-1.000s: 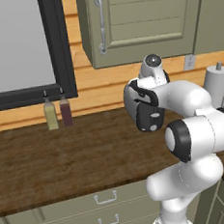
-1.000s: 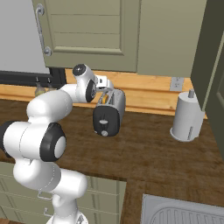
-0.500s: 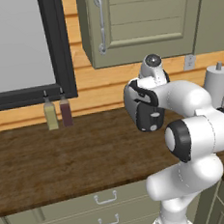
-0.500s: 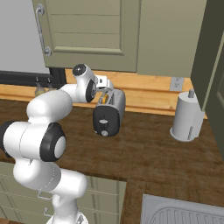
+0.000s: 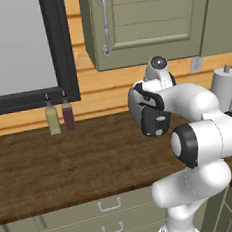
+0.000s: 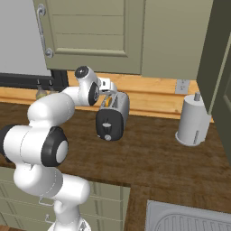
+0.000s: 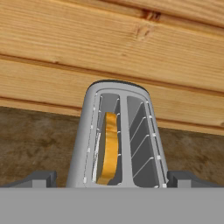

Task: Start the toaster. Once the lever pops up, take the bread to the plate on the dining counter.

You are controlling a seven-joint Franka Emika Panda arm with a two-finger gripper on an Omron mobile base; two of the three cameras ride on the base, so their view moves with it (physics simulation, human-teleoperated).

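The silver-grey toaster [image 6: 118, 106] stands on the dark wood counter by the wooden back wall, its black end panel and round knob [image 6: 107, 127] facing me. Its dark end panel [image 5: 151, 120] shows beside my arm in the left base view. The hand view looks down into the toaster [image 7: 120, 140]. A light tan bread [image 7: 109, 148] slice stands on edge in the left slot. My gripper [image 7: 113, 180] hangs just above the toaster's top, open, with one fingertip [image 7: 41, 178] on each side and nothing between them. The plate and dining counter are out of view.
A pale grey upright cylinder [image 6: 193, 122] with a top knob stands right of the toaster. Two small bottles [image 5: 52, 119] stand against the wall at the left. Wall cabinets [image 6: 90, 36] hang overhead. A sink [image 6: 189, 221] lies at the lower right.
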